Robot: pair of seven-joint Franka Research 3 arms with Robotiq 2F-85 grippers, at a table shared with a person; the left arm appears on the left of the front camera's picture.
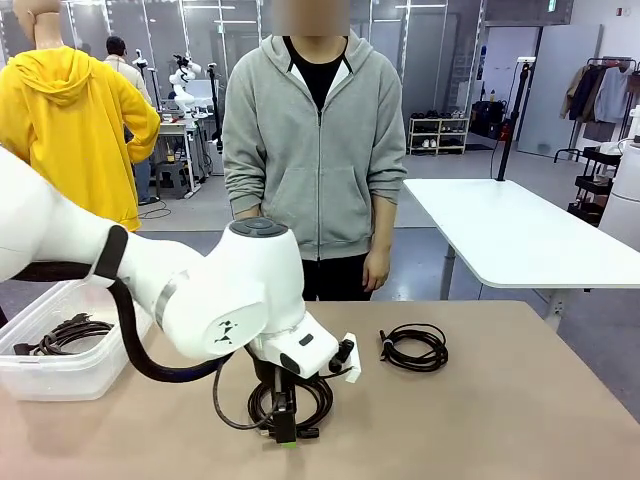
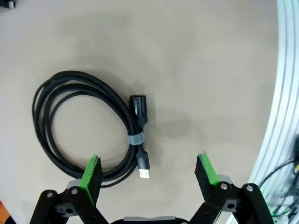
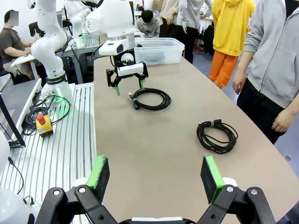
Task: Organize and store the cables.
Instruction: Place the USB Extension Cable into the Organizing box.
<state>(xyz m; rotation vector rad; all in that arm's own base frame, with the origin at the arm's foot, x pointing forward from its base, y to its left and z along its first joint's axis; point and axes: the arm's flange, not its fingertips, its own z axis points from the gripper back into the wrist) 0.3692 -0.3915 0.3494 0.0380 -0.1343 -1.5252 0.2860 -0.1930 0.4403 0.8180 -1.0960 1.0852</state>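
The left jaws are hanging wide over the coiled cable [image 2: 136, 139] by the counter's [image 1: 500, 400] near edge, its banded plug side lying between them; the right jaws are gaping farther off

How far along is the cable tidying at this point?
Done: one coiled cable lies in the clear bin at the left. In hand: the left tool hovers open over a second coil near the front edge, not gripping it yet. Left: that coil and a third coil farther right both lie on the table. The right tool is open, holding nothing.
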